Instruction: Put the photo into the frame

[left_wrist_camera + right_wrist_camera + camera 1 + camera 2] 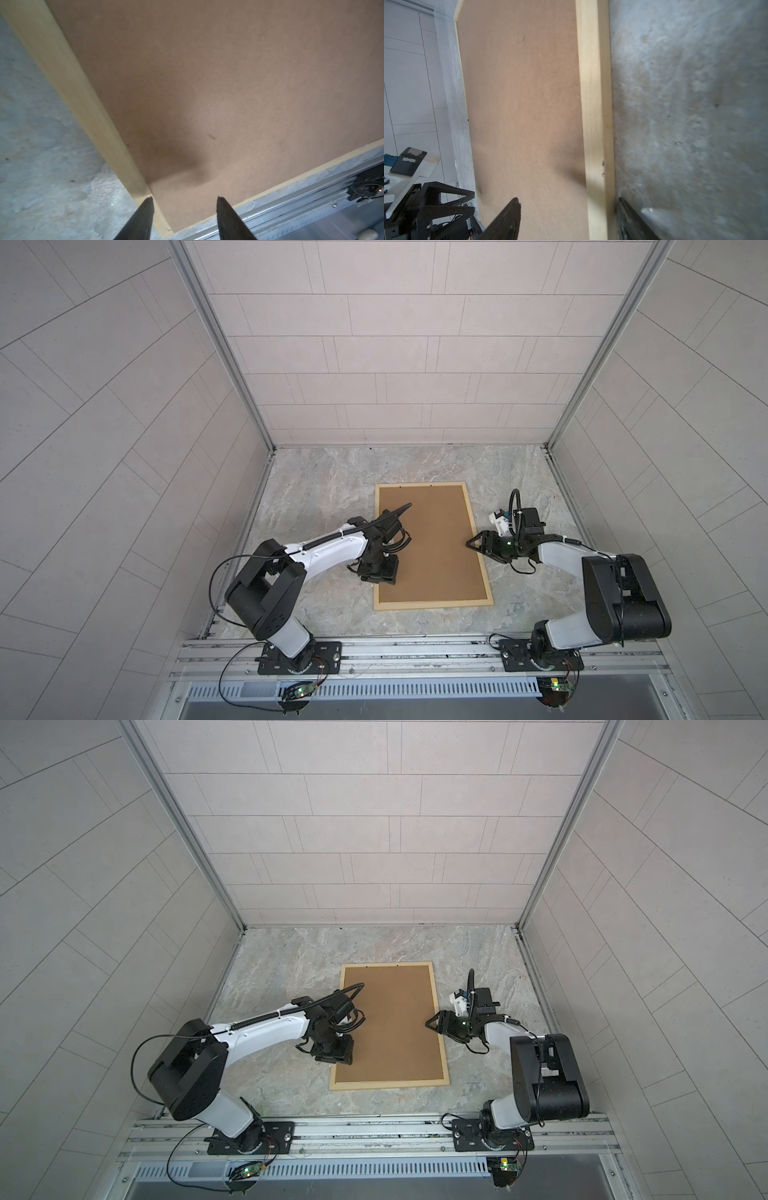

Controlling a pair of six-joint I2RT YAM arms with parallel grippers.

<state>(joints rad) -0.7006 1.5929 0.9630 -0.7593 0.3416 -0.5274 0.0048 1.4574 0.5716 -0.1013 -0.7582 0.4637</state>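
On the marbled table (324, 489), between my two arms, the frame (432, 605) lies flat with its long sides running away from the base rail (415, 649); a plain brown backing board (432, 539) fills the whole opening inside the pale bars, so brown is all I see within them in both top views. The left gripper (184, 202) hangs over the frame's left side, not far from the near left corner; its fingers stand apart with nothing between them, one tip above the left bar and the other above the board, and a soft shadow falls on the board just ahead of them. Whether those tips touch the wood I cannot tell from the wrist view. The right gripper (568, 204) sits at the frame's right long side, roughly midway along it, jaws spread wider than the bar. They straddle it, one finger over the board, the other down on the table just outside the bar, close against its outer edge; nothing is clamped there either. Both arms reach in from the rail, one at each long side.
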